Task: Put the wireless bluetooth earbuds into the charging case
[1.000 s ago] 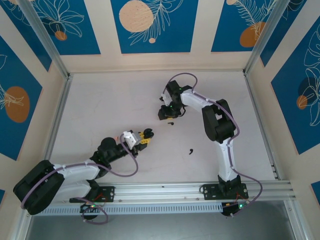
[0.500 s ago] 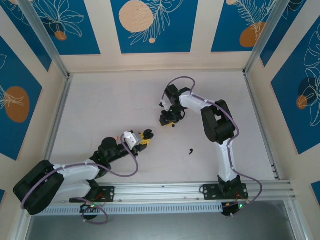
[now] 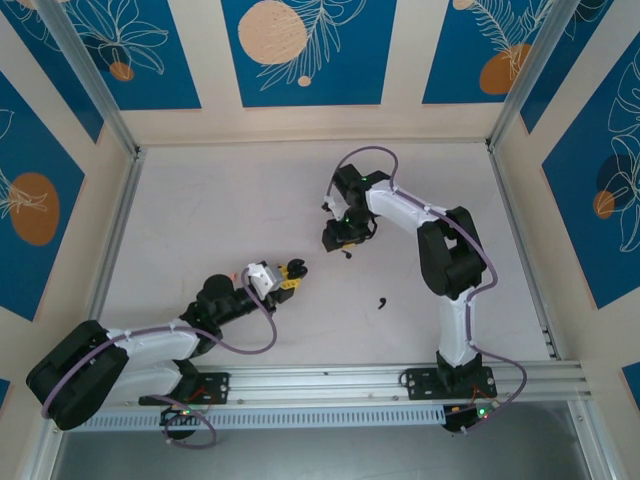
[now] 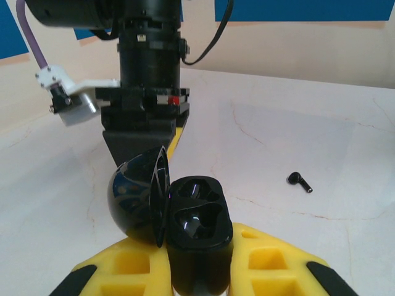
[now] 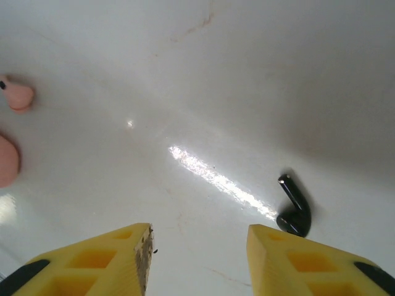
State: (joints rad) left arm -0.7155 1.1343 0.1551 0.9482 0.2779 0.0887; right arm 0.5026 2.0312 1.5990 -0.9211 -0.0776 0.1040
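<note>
The right end effector hangs spread and empty, with a glossy black earbud lying on the counter just ahead, off to one side. The earbud is likely light and slippery, so pinch across its stem. The left end effector clamps the open charging case.

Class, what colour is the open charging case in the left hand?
Glossy black case, best in the left wrist view.

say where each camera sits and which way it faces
Top external: above and behind the robot, facing down on the table, left arm, right arm.
Left wrist: on the left hand, facing along its fingers at the open black case they clamp.
Right wrist: on the right hand, facing down between open fingers at a black earbud.
Shared: top and left wrist show that case.
</note>
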